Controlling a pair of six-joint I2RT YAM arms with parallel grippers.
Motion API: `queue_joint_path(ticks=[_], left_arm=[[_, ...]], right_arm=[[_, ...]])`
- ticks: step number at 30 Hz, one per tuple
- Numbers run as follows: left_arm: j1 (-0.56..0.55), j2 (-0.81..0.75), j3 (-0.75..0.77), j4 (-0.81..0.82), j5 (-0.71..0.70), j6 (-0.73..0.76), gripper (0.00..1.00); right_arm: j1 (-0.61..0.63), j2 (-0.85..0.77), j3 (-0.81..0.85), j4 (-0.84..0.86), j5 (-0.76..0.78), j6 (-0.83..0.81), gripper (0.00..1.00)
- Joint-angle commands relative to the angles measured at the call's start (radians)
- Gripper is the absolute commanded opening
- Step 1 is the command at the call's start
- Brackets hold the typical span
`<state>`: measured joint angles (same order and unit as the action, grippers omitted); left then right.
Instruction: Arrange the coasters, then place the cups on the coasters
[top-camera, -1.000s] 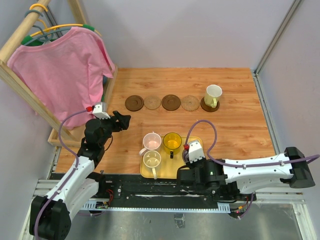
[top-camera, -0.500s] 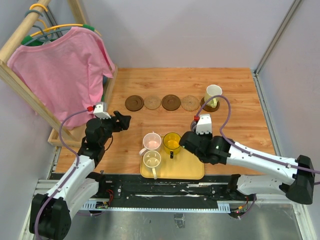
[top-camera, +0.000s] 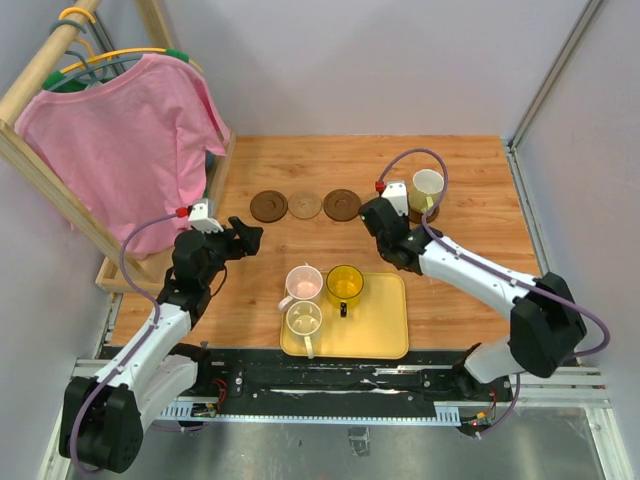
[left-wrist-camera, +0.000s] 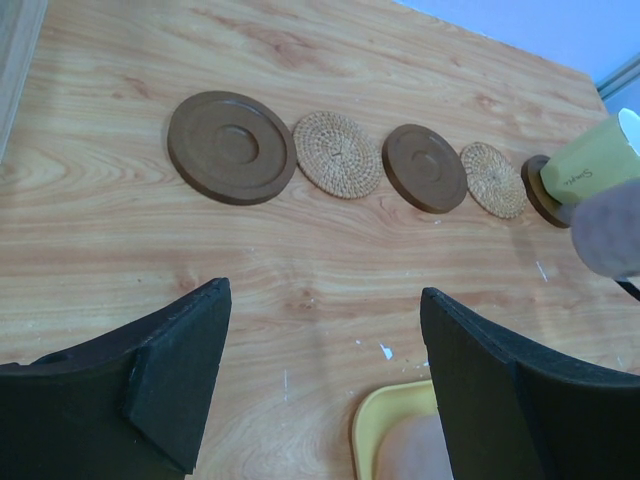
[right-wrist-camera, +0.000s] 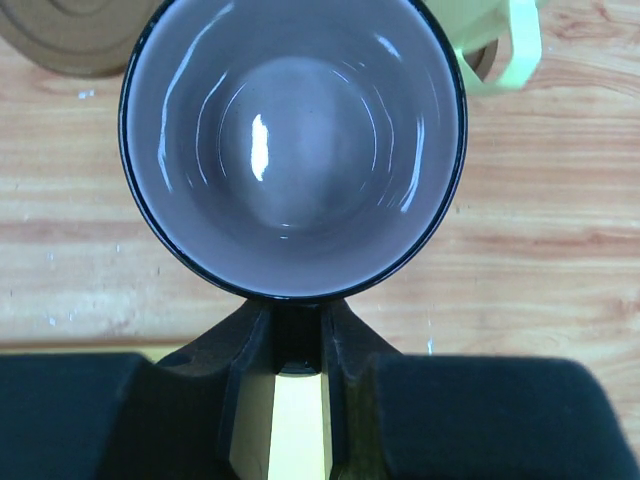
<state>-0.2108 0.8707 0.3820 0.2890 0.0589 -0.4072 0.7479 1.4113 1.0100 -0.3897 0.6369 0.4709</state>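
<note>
My right gripper (right-wrist-camera: 298, 325) is shut on the handle of the grey-purple cup (right-wrist-camera: 292, 140), holding it upright just above the wood. In the top view that gripper (top-camera: 386, 212) sits in the coaster row and hides the cup. The row holds a dark brown coaster (left-wrist-camera: 231, 147), a tan one (left-wrist-camera: 338, 153), a dark one (left-wrist-camera: 425, 167), a tan one (left-wrist-camera: 492, 179) and a dark one (left-wrist-camera: 538, 188) under the white cup (top-camera: 427, 190). The pink cup (top-camera: 304, 283), yellow cup (top-camera: 345, 284) and cream cup (top-camera: 303, 319) stand on the yellow tray (top-camera: 385, 325). My left gripper (top-camera: 245, 238) is open with nothing in it.
A wooden rack (top-camera: 15, 103) with a pink shirt (top-camera: 125, 140) stands along the left edge. A metal frame post (top-camera: 530, 210) borders the table on the right. The tray lies near the front edge between the arm bases.
The right arm has swung from the near edge across the tray up to the coaster row, carrying the grey-purple cup. The left arm has stayed put.
</note>
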Motion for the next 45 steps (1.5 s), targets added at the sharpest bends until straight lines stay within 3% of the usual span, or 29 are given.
queue_joint_path(ticks=[1,16,45], left_arm=[[0.005,-0.003,0.044,0.018,-0.016,0.01,0.8],[0.004,0.006,0.049,0.008,-0.034,0.021,0.8],[0.004,0.03,0.044,0.02,-0.034,0.022,0.8]], right_arm=[[-0.072,0.078,0.095,0.149,-0.035,-0.074,0.01],[-0.184,0.306,0.217,0.303,-0.132,-0.161,0.01],[-0.257,0.413,0.266,0.351,-0.234,-0.182,0.01]])
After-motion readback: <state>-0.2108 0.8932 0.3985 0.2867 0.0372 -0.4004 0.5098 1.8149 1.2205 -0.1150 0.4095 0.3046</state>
